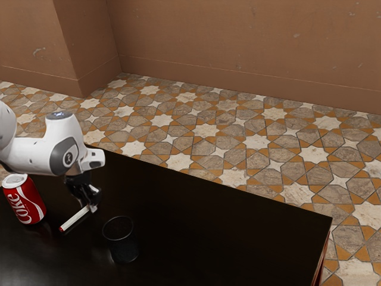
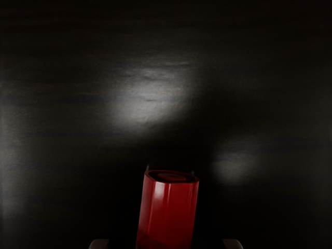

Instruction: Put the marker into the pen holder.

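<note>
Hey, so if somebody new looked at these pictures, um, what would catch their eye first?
Probably the bright red Coke can at the exterior view's left, beside the white arm over the dark table. Next, the star-patterned floor beyond it. In the wrist view, the marker's red end glows against black.

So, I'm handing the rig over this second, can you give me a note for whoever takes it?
Gripper: low over the table at one end of the marker; open or shut, I can't tell.
Marker: at the gripper, red end between its fingers; whether it's lifted is unclear.
Pen holder: on the table, nearby, mouth up.
Coke can: on the table, toward the exterior view's left.
Done: gripper is at the marker.
Left: confirm the grip, then put the marker into the holder.
</note>
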Robot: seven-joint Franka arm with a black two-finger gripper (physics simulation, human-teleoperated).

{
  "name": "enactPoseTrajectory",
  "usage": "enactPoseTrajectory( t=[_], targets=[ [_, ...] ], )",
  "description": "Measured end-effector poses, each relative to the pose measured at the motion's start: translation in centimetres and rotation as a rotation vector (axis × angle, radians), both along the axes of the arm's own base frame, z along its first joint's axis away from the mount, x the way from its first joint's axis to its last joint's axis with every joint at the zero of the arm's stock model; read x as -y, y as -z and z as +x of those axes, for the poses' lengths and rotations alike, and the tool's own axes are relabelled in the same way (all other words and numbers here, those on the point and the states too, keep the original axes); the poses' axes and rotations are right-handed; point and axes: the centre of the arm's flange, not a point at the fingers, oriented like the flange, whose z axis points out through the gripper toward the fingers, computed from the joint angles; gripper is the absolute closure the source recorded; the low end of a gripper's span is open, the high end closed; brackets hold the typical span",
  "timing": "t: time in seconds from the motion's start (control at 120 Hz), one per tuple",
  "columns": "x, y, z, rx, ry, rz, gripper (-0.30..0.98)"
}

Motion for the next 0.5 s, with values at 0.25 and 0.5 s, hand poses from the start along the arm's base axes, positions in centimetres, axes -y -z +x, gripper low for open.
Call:
enactPoseTrajectory(
  t=[0.25, 0.5],
  targets=[
    [0.01, 0.27, 0.07, -0.001, 0.024, -0.004, 0.56],
    [0.01, -0.01, 0.15, 0.005, 0.037, -0.004, 0.71]
  ],
)
